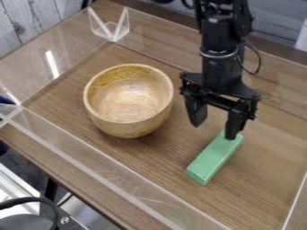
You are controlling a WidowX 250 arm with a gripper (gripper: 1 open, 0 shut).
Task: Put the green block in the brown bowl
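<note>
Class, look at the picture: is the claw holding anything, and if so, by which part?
Nothing is held. The claw is open above the far end of the green block, which lies on the table.

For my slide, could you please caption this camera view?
Open gripper poised above green block, beside empty brown bowl.

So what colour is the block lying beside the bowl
Bright green, plain and matte; the camera view shows it clearly.

One green block (214, 159), one brown bowl (128, 100), seemingly nothing else loose
</note>
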